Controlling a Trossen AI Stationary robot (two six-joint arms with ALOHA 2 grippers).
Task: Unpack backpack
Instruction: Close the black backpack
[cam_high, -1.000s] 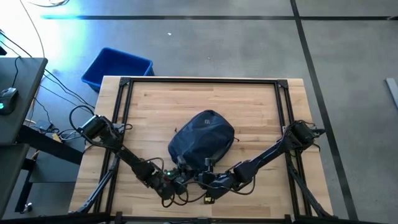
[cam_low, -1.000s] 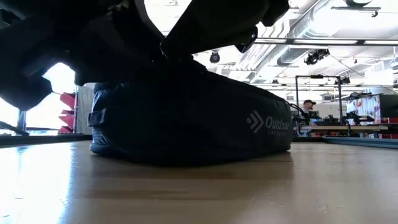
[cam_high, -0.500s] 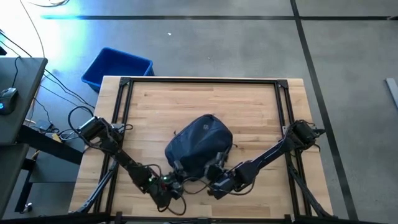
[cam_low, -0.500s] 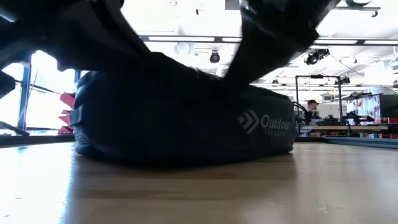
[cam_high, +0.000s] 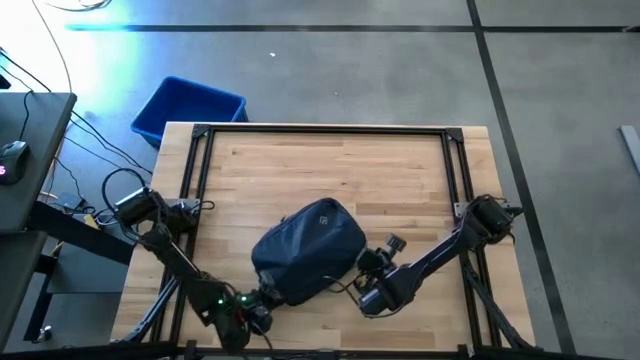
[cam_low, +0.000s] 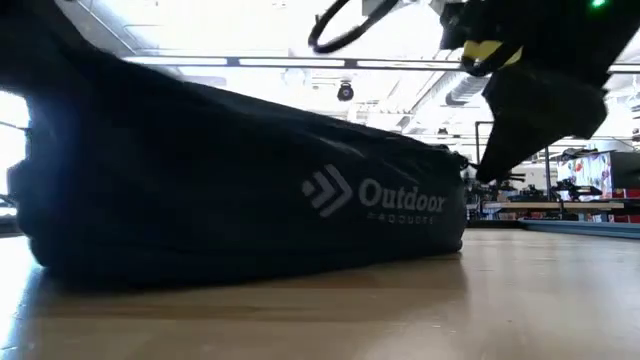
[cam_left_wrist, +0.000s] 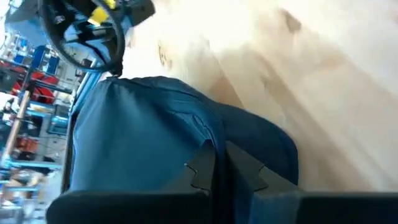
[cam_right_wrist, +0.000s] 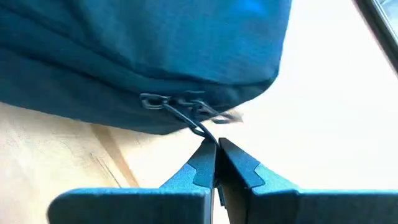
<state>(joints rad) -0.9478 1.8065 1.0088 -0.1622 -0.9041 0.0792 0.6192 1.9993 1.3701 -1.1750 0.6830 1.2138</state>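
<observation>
From my station, starting at the left: a rigid bright blue plastic bin (cam_high: 188, 108) sits on the floor beyond the far left corner of the surface (cam_high: 400, 170), which is pale butcher-block wood with fine plank lines, bordered by a black metal frame (cam_high: 325, 129).

My left arm runs from its base at the left edge down toward the near edge, elbow folded low. The left end effector (cam_high: 262, 297) is at the backpack's near left corner. In the left wrist view its two dark fingers (cam_left_wrist: 200, 169) are pressed together with blue fabric bunched right at their tips, so I read it as clenched on the backpack's edge.

The backpack (cam_high: 308, 248) lies on its side just near of the middle of the surface, a soft, rounded, floppy navy fabric shape with loose folds. From table height its matte cloth sags flat against the wood, and a white logo (cam_low: 372, 195) shows on the front.

To the right, my right arm reaches in from its base at the right edge, forearm angled toward the bag. The right end effector (cam_high: 365, 270) is just beside the backpack's near right side. Its wrist view shows both fingers closed tight on a thin dark zipper pull cord (cam_right_wrist: 186, 118) that leads up to the zipper on the bag's seam.
</observation>
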